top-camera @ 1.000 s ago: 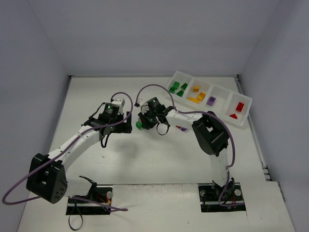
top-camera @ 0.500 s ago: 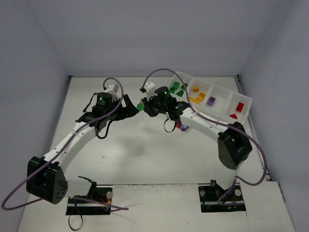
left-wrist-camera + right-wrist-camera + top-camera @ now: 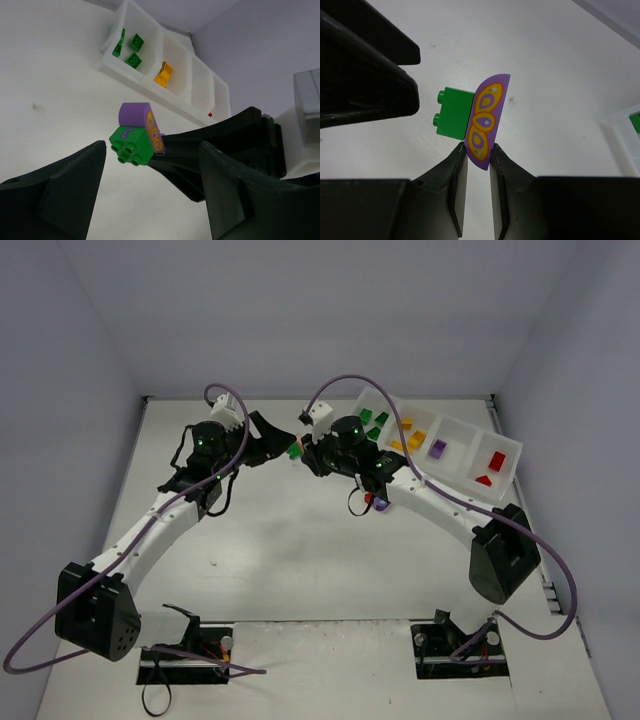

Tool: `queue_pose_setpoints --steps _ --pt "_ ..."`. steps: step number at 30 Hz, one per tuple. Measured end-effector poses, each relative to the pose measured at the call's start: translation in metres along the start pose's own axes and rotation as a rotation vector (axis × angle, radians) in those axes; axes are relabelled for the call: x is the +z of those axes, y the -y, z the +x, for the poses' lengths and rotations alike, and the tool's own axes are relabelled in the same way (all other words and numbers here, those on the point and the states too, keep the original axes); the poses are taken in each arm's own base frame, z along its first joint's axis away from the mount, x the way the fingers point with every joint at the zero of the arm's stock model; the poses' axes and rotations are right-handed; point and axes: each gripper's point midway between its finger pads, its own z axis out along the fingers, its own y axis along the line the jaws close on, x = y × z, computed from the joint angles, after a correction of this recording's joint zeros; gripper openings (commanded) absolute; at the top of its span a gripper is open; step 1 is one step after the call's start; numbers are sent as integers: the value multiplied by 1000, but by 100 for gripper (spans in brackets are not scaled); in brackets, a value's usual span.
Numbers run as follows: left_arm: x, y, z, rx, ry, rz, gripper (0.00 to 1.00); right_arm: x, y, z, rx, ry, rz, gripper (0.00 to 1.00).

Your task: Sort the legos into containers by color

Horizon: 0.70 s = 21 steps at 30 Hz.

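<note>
White table point(image 3: 300, 570): right gripper point(image 3: 478, 155) is pinching a rounded purple piece point(image 3: 485, 117) with a green brick point(image 3: 454, 112) stuck on; left gripper point(image 3: 152, 150) is hovering alongside, fingers spread.

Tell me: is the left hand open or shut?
Open: the left hand has black fingers wide apart, clear of the small green plastic brick joined to the purple half-round piece that the right hand pinches.

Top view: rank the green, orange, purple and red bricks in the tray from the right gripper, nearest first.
From the right gripper, holding a green-and-purple piece:
1. Green bricks, left end of the tray.
2. Orange bricks, next compartment.
3. Purple brick, third compartment.
4. Red bricks, right end.
</note>
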Motion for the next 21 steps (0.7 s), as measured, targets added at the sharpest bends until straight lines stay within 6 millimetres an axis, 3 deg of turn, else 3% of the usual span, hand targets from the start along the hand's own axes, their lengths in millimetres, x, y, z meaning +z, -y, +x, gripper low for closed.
queue_pose_setpoints --steps 6,21 --pt "6 7 -5 5 22 49 67 -1 0 -1 1 3 3 0" --pt "19 -1 12 13 -36 77 61 -18 5 -21 0 64 15 0"
